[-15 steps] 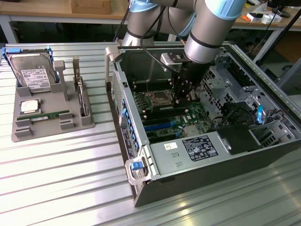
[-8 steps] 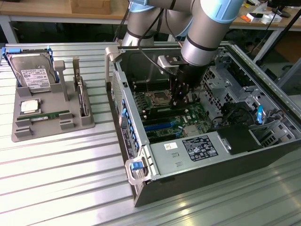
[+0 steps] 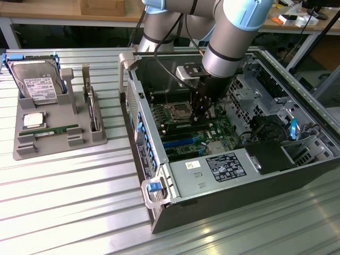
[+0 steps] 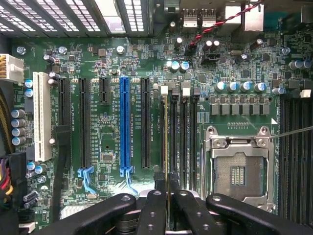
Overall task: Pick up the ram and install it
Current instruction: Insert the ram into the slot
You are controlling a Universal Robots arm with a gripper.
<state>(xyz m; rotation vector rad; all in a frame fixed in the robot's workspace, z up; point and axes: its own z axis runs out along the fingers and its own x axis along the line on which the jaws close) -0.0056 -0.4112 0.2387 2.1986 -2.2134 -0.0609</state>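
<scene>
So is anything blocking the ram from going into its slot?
Nothing visible is. The fingers hold the ram edge-on right over the black memory slots beside the empty CPU socket, and those slots look bare.

Two cameras: one wide and raised over the workbench, one on the robot's wrist looking straight down at the motherboard.

The exterior view looks down at an angle from above and in front of the slatted metal table (image 3: pixel 69 186), far enough back to take in the open computer case (image 3: pixel 234 159), the grey parts tray (image 3: pixel 53 130) on the exterior view's left, and the robot arm (image 3: pixel 234 32) reaching in from the far side. The wrist view sits close above the motherboard (image 4: pixel 122 58), facing squarely down past the gripper (image 4: pixel 167 205). Both views share the motherboard, the empty CPU socket (image 4: pixel 239 171) and the blue expansion slot (image 4: pixel 125 125).
</scene>
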